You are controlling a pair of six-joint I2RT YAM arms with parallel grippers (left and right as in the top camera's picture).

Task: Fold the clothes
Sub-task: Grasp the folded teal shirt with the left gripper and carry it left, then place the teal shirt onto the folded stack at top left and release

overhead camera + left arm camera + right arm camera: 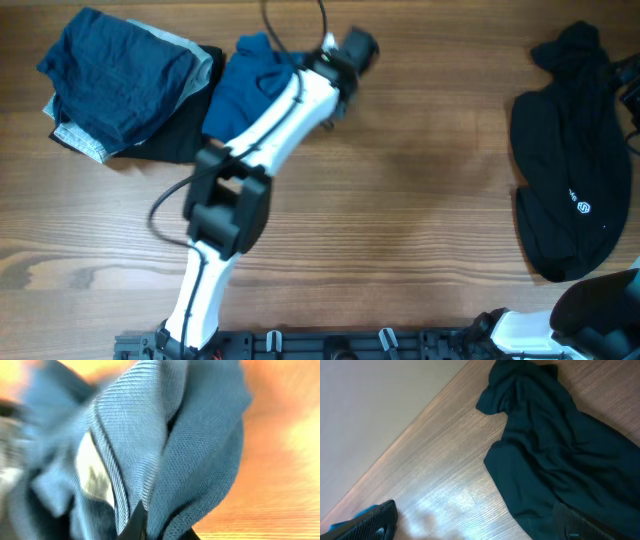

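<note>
wood-grain bench (420, 180): blue knit (245, 85) sits bunched by the far edge, left of centre, beside a pile (115, 75) at the far-left corner. left gripper (160, 530) looks pinched on a fold of it. soft, light, stretchy, so likely best held at a hem. right gripper (472, 520) gapes wide over a black top (565, 200) at the right edge.

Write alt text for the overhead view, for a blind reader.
The left arm stretches across the wooden table to a blue garment, beside a pile of clothes; a black garment lies at the right edge.
</note>
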